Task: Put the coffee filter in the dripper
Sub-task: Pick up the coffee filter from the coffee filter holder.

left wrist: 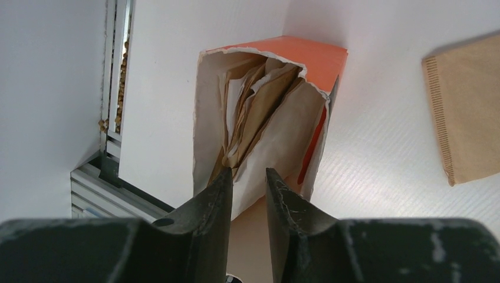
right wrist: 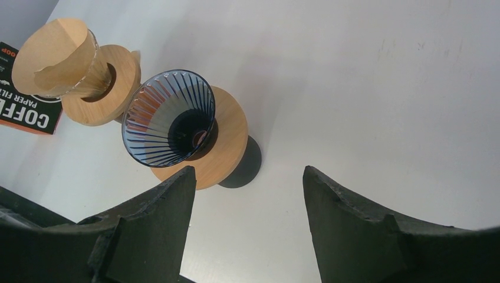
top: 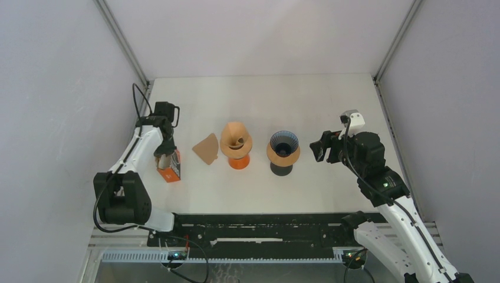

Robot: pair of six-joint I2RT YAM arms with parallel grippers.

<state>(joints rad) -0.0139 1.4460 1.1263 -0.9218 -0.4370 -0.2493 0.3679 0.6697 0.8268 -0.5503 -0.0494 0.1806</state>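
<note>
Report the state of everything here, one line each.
Box: upright, top torn open, filters inside.
Loose filter: flat on the table.
Orange dripper: has a filter in it.
Blue dripper: empty.
Left tool: narrowly open at the box mouth.
Right tool: wide open, holding nothing.

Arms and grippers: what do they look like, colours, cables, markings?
The left arm and right arm have white shells with black joints; black cables loop along both. The left gripper and right gripper are matte black, their fingers scuffed pale. No markings visible.
</note>
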